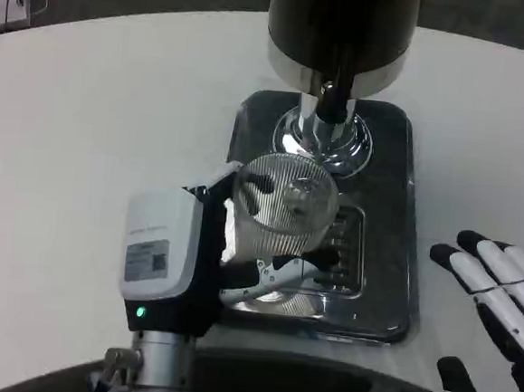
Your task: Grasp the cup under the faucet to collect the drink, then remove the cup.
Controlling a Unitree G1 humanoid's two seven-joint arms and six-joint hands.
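Note:
My left hand (194, 254) grips a clear ribbed glass cup (284, 202) from its left side, with one finger wrapped across the cup's front. The cup hangs tilted over the drip grate (339, 257) of the dark tray (391, 170), just in front of the faucet (328, 106) of the black and chrome dispenser (339, 29). My right hand (498, 305) lies on the white table to the right of the tray, fingers spread, holding nothing.
The white round table (95, 119) stretches wide to the left and right of the tray. A small white object with a cord (9, 4) lies at the far left edge, beyond the table.

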